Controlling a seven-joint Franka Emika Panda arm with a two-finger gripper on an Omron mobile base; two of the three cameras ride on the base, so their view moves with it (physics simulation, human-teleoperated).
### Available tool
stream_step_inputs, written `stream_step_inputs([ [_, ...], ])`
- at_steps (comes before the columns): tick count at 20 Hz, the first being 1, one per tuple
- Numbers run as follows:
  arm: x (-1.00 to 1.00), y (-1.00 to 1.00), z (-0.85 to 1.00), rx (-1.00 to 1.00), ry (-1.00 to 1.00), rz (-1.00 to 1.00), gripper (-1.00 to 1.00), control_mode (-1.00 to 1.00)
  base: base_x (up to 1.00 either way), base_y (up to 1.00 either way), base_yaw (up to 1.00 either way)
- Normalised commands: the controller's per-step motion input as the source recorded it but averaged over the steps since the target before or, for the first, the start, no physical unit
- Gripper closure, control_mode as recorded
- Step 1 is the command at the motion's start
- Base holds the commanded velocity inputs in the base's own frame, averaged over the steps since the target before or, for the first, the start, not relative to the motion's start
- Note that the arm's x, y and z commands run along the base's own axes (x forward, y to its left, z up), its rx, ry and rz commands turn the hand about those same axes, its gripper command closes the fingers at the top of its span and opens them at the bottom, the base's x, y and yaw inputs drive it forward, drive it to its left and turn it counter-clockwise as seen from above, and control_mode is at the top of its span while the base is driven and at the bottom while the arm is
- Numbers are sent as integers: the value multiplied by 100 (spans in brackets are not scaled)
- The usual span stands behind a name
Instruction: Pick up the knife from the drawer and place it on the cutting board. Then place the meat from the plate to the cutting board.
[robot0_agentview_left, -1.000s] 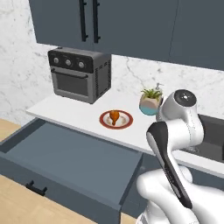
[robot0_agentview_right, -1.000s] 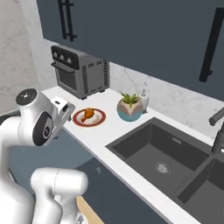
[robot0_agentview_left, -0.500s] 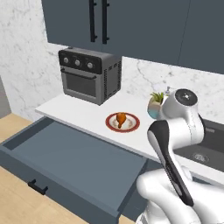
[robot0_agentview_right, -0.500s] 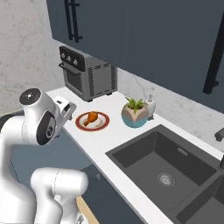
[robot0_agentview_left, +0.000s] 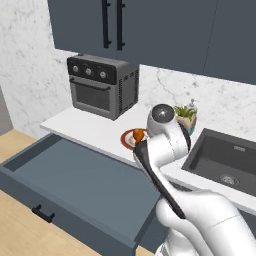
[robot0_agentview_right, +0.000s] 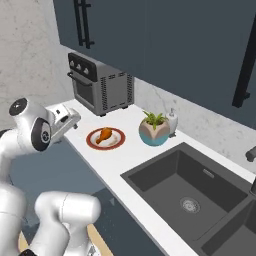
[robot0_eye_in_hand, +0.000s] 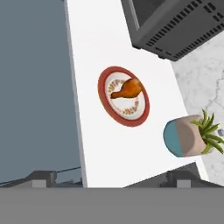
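A white robot arm stands at a kitchen surface, its gripper poised above the white top with its jaws spread wide and nothing between them. In the hand view, the two dark fingertips sit far apart at the bottom edge, framing the plate beyond them.

The meat, an orange-brown drumstick-shaped piece, lies on the red-rimmed plate, which rests on the surface between a dark countertop oven and a teal pot holding a green plant. A small pale bottle stands just behind the plant against the marble wall. In the left base view the arm hides the right part of the plate, leaving its left part and most of the meat showing.

The drawer stands pulled out below the surface, wide and shallow, with its slim black bar handle on the front panel. The part of its floor that is in view looks bare.

To the right of the plant, a dark sink is set into the surface. Dark blue cabinets with black bar handles hang above.
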Motion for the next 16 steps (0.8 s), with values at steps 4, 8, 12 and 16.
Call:
stream_step_inputs([
  [4,56,13,-6,13,1,-55,-100,-100,0,0,0],
  [8,61,-19,-21,33,12,-34,-100,-100,0,0,0],
  [12,57,-31,-41,29,10,-5,-100,-100,0,0,0],
  [16,51,-41,-45,19,3,0,-100,-100,0,0,0],
])
